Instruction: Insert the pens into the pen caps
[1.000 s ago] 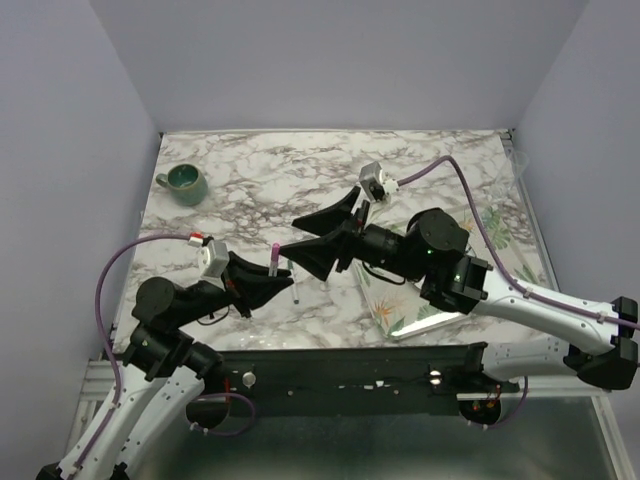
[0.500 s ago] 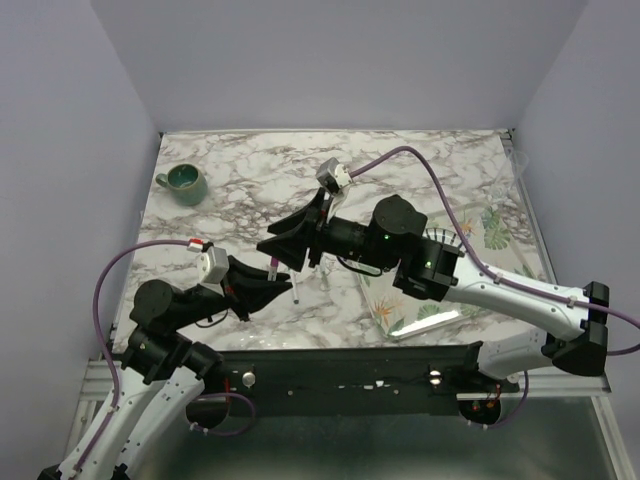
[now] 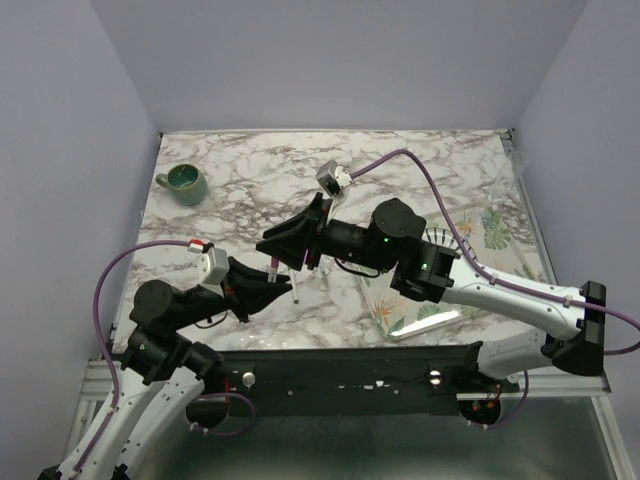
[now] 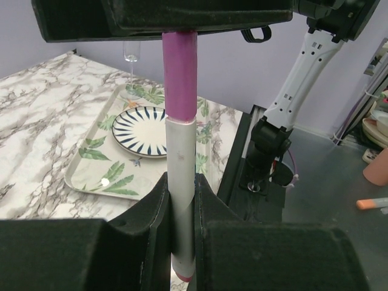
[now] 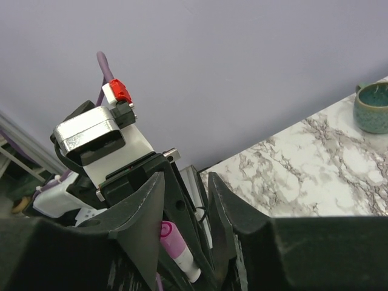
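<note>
My left gripper (image 3: 268, 284) (image 4: 180, 203) is shut on a pen (image 4: 180, 176), a pale grey stick held upright with a pink pen cap (image 4: 179, 79) (image 3: 274, 267) on its upper end. In the left wrist view the cap's top runs up into the black body of the right gripper. My right gripper (image 3: 277, 246) (image 5: 186, 179) straddles the cap (image 5: 171, 239). Its jaws stand apart, wider than the cap, which lies against the left finger. The pen's white body (image 5: 190, 267) shows below the cap. Another white pen (image 3: 296, 291) lies on the marble beside the left gripper.
A teal mug (image 3: 184, 181) (image 5: 372, 108) stands at the table's far left. A leaf-patterned tray (image 3: 400, 312) (image 4: 91, 173) sits at the near right under the right arm, holding a striped plate (image 4: 140, 124) and a stemmed glass (image 4: 131, 60).
The right gripper has moved a little left to the left gripper's pen, and its jaws have narrowed around the pink cap. The left gripper has held still.
</note>
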{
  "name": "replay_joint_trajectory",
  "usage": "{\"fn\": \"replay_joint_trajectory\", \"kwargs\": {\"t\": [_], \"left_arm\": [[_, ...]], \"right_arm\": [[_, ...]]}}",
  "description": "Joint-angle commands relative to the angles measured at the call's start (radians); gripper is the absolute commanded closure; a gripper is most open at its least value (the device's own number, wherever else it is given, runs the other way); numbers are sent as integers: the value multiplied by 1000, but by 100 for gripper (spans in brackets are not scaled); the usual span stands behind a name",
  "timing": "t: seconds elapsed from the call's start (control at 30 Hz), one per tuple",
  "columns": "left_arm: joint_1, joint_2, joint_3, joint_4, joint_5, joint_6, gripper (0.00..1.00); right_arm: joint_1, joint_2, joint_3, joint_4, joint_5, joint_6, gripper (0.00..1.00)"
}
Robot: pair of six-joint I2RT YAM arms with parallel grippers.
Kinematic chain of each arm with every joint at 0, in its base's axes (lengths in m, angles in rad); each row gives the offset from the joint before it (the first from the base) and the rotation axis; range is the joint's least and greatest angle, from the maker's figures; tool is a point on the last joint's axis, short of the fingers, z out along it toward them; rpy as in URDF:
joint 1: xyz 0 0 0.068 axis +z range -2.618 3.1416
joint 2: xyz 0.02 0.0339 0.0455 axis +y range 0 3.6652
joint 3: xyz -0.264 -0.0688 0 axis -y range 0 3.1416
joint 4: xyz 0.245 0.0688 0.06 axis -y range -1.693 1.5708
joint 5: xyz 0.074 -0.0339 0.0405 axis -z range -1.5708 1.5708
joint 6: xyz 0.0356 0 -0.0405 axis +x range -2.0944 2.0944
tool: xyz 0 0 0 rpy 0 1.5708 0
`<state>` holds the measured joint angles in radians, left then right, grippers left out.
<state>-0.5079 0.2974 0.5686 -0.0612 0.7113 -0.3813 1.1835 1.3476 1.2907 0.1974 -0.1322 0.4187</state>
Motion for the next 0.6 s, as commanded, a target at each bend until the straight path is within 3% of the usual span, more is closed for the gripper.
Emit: {"fn": "replay_joint_trajectory", "kwargs": {"t": [0.0,0.2,0.43,0.57], "left_arm": [[3,-11,10,4,22,5,100],[3,-11,10,4,24,5,100],[3,-15,8,6,28,5,100],[3,-14,10,3,28,9,100]], "right_arm": [[5,-7,-33,22,-30,14,57],[5,-11,-44,28,-32,23,47],[5,-27,-28,36,16,22,46],[5,-21,-7,16,9,15,38]]}}
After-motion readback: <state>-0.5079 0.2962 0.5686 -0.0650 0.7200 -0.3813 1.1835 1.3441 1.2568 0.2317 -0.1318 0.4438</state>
